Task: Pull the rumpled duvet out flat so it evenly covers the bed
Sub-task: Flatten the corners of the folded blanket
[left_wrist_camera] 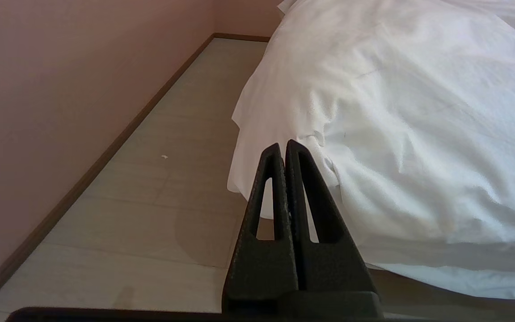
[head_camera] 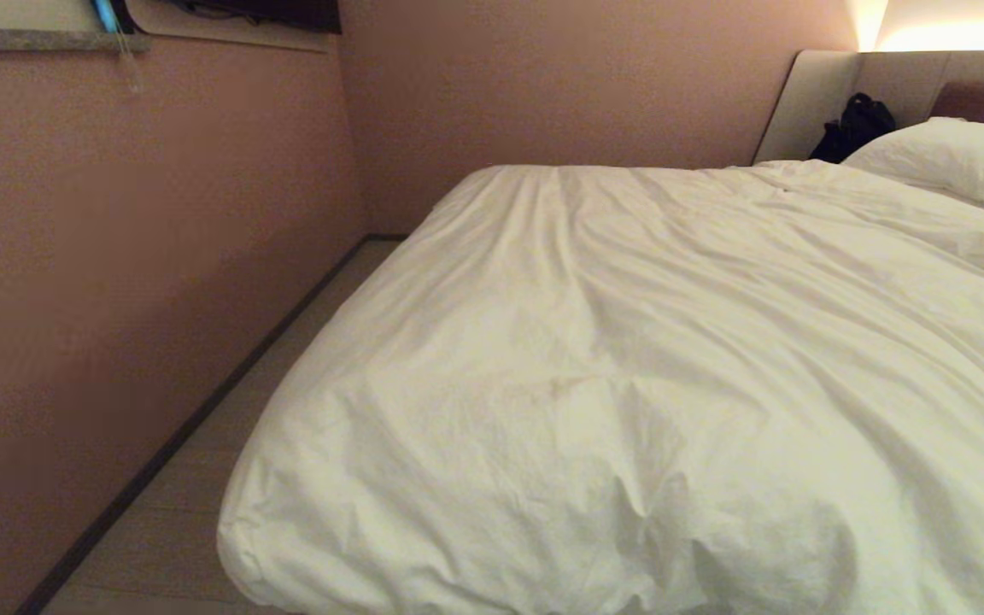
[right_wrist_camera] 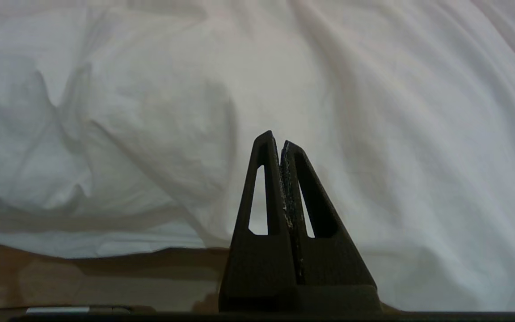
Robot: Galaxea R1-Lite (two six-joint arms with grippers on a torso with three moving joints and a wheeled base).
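Duvet (head_camera: 671,359) blankets bed beside pink wall (head_camera: 116,299); both tools (left_wrist_camera: 283,147) (right_wrist_camera: 276,141) closed, empty.

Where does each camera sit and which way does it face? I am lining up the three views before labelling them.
Head view: high on the robot, looking down over the duvet toward the pillow; no arm shows.
Left wrist view: behind the shut left gripper, low at the bed's corner, facing along the floor beside the wall.
Right wrist view: behind the shut right gripper, facing the duvet's hanging side.
Shared: all three show the duvet.
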